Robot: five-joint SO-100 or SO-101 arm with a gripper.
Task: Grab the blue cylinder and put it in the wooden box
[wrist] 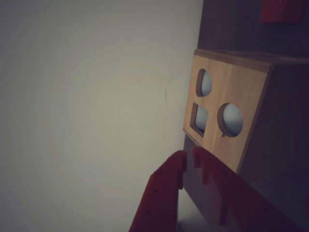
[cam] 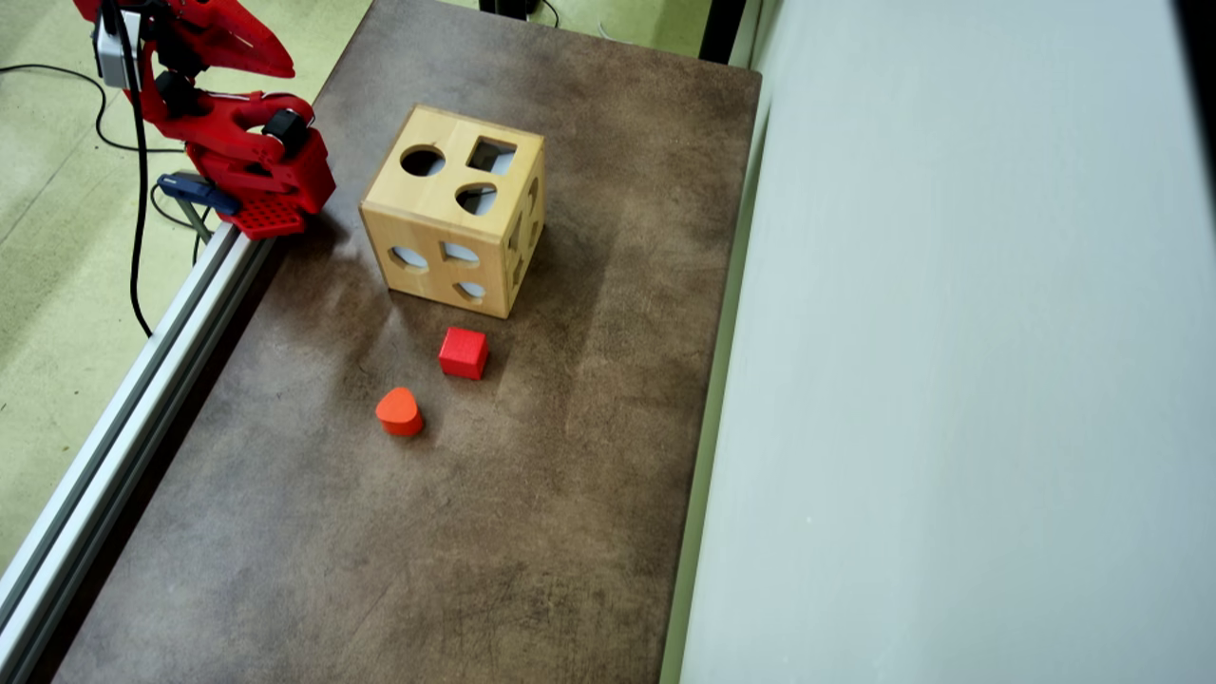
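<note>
The wooden box (cam: pixel 446 223) stands on the brown table near the far left corner in the overhead view, with round, square and rounded holes in its top and sides. The wrist view shows one holed face of the wooden box (wrist: pixel 227 116) just beyond my red gripper (wrist: pixel 189 155). The jaws are shut, tips almost touching, with nothing between them. My red arm (cam: pixel 247 142) is folded back over its base at the table's left edge, left of the box. The blue cylinder is out of view in both views.
A red cube (cam: pixel 464 352) and an orange rounded-triangle block (cam: pixel 399 411) lie in front of the box. A pale wall (cam: pixel 950 380) runs along the table's right side. An aluminium rail (cam: pixel 133 399) borders the left edge, with a blue clamp (cam: pixel 195 190) at the base.
</note>
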